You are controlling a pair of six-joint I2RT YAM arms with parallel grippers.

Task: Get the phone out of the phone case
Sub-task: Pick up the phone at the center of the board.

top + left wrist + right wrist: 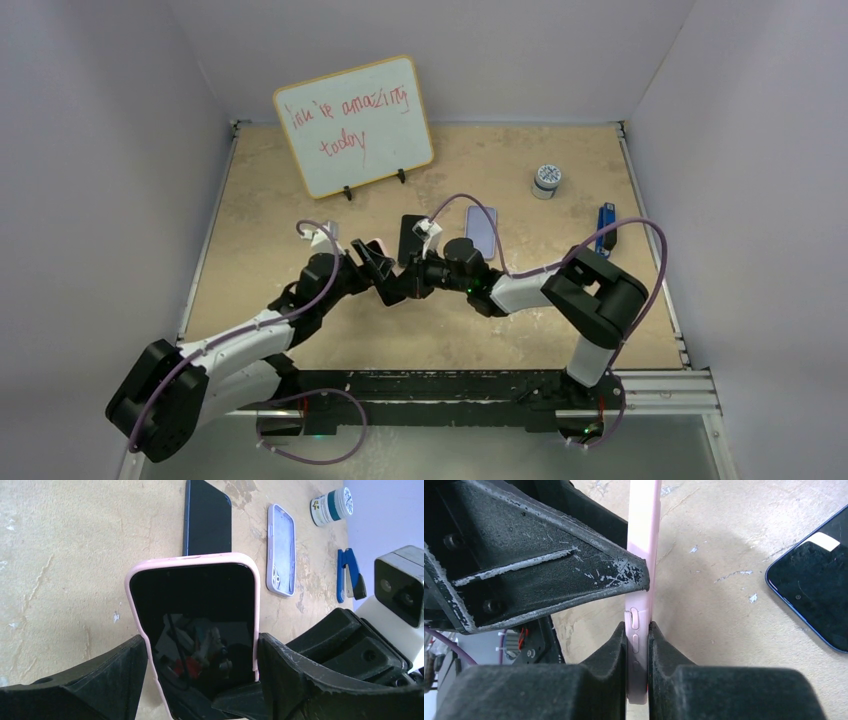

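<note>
On the bench, mid-surface, nearest the arm bases: one pink case, held up between the two arms. The phone is seated inside, screen dark, with the rim unbroken wherever it shows.

Left pincer: spread wide, clamping the case across its width.

Right pincer: narrow, nipping the case front to back at the button edge.

Progress, as I judge it: both grips are set and no corner is peeled, so the whole extraction is left to do.

Beyond, flat on the bench: one bare dark phone and, just apart from it, one empty pale case.

Farther right: blue stapler and small round tub.

At the back: whiteboard on its stand.

View notes:
- Left wrist camera: the one best showing the screen face and rim.
- Right wrist camera: the only one showing the side buttons and the front-to-back pinch.
- Overhead camera: shows the arms meeting but little of the case.
</note>
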